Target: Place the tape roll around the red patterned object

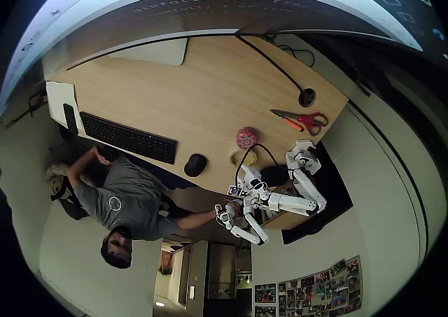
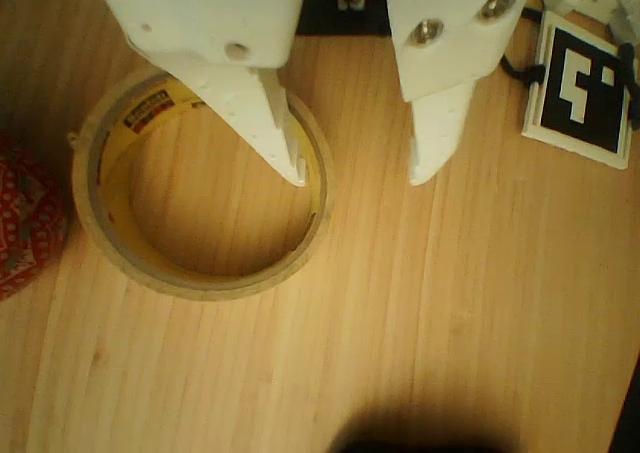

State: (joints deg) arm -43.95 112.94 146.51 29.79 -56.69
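Note:
The tape roll [image 2: 200,281] is a pale yellow-cream ring lying flat on the wooden table. In the wrist view my gripper [image 2: 360,180] is open and straddles the ring's right wall: the left finger [image 2: 270,123] reaches inside the hole and the right finger [image 2: 440,123] stands outside it. The red patterned object [image 2: 25,218], a ball with fine light dots, sits just left of the ring, cut by the frame edge. From overhead, the ball [image 1: 246,137] lies close beyond the tape roll [image 1: 240,157], and my gripper [image 1: 245,168] hangs over the roll near the table's front edge.
A black-and-white marker tag [image 2: 585,83] lies right of the gripper. A dark mouse [image 1: 195,165] and a keyboard [image 1: 129,138] sit to the left, and red-handled scissors [image 1: 302,120] to the right. A person [image 1: 129,201] sits at the front edge.

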